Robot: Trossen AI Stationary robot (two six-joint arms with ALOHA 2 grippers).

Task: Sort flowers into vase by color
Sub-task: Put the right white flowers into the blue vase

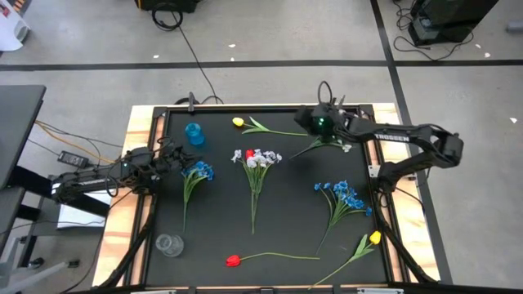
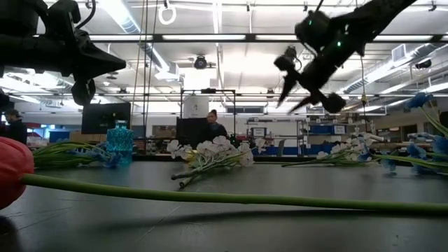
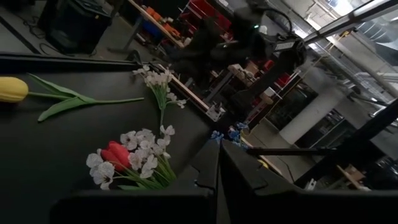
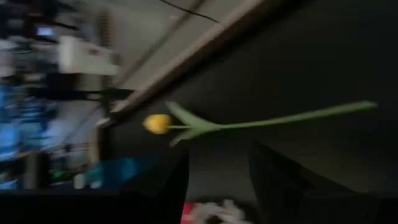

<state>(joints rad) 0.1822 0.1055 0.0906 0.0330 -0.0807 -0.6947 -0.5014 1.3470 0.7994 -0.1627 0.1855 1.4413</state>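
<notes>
- On the black table (image 1: pixel 270 237): flowers lie scattered and none is in a vase, so the sort appears to be at its start.
- Right arm: reaches over the far edge; the right gripper (image 1: pixel 315 122) hovers near the stem of the far yellow tulip (image 1: pixel 239 122), fingers parted and empty in the right wrist view. This looks like the approach step; the next move calls for lowering onto the thin stem and closing.
- Left arm: waits at the left edge; the left gripper (image 1: pixel 173 155) sits just beside a blue spray (image 1: pixel 198 171), fingers nearly together, holding nothing.
- Sprays, four counted: two blue (left and right (image 1: pixel 341 196)) and two white, one by the right gripper and one at centre, with a small red bloom (image 3: pixel 115 154) among its blossoms.
- Tulips, three counted: two yellow (far edge; near right corner (image 1: pixel 374 238)) and one red (image 1: pixel 234 260) at the near edge.
- Vases, two counted: blue (image 1: pixel 194 132) far left, clear (image 1: pixel 169 244) near left.
</notes>
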